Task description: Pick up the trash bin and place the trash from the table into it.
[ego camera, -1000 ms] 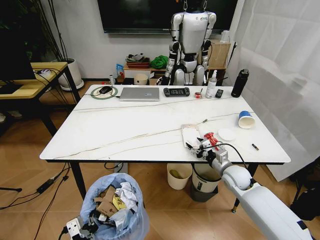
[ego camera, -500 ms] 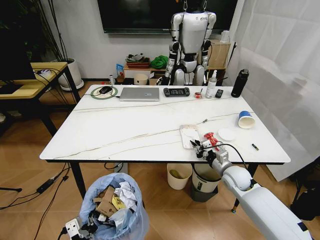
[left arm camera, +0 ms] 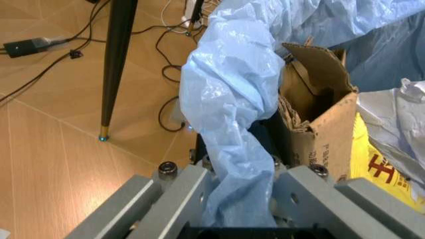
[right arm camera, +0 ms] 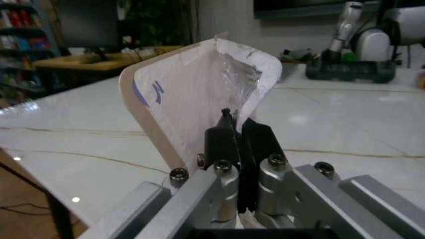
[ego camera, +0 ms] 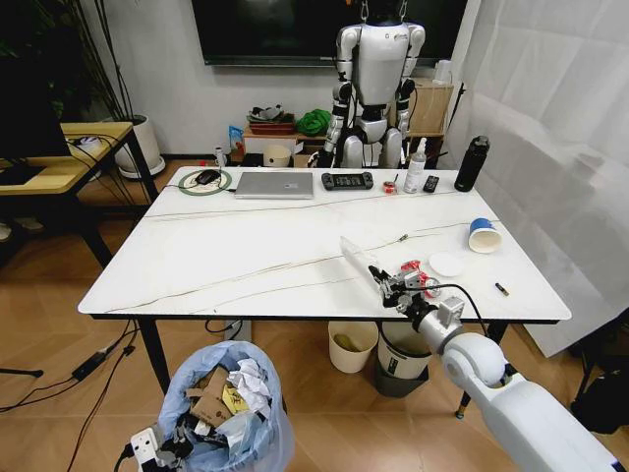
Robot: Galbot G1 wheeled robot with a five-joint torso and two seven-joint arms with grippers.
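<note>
The trash bin [ego camera: 228,411], lined with a light-blue bag, hangs low at the front left below the table [ego camera: 236,265], holding cardboard [left arm camera: 317,104] and crumpled paper. My left gripper [ego camera: 147,447] is shut on the bag's rim [left arm camera: 232,149]. Near the table's front right edge my right gripper [ego camera: 385,283] is shut on a flat white pouch [ego camera: 356,256], which stands tilted up off the top [right arm camera: 192,89]. Just right of it lie a crushed red can [ego camera: 413,268], a white lid [ego camera: 446,264] and a blue paper cup [ego camera: 483,235].
A laptop [ego camera: 274,184], a controller [ego camera: 347,180], a spray bottle [ego camera: 416,167] and a black bottle [ego camera: 472,162] line the far edge. A cream bin [ego camera: 352,344] and a white-and-grey bin [ego camera: 401,362] stand under the table. A wooden desk [ego camera: 59,162] is left.
The white pouch lay flat on the table; my right gripper has raised it by one edge so it now stands tilted. The bin and left gripper have stayed put.
</note>
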